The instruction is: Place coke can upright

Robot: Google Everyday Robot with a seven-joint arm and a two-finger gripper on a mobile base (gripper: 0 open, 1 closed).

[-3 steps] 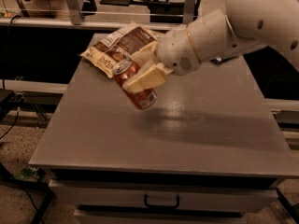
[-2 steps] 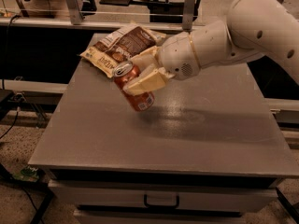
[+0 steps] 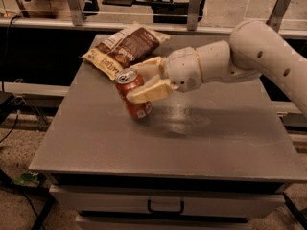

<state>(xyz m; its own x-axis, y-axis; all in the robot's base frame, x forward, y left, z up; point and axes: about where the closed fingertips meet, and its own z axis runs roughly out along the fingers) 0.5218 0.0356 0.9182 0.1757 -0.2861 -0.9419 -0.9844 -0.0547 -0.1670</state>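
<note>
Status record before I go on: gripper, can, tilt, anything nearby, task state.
gripper: over the table, left of centre in the picture, opening around the can
can: between the fingers, tilted, silver top leaning up and to picture-left
can base: low, near the tabletop; contact unclear
bag: lying flat just behind the can, toward the far edge
task: can not yet upright, being released

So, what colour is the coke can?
Red with a silver top, in the camera view; the pincer is opening around the coke can over the table.
</note>
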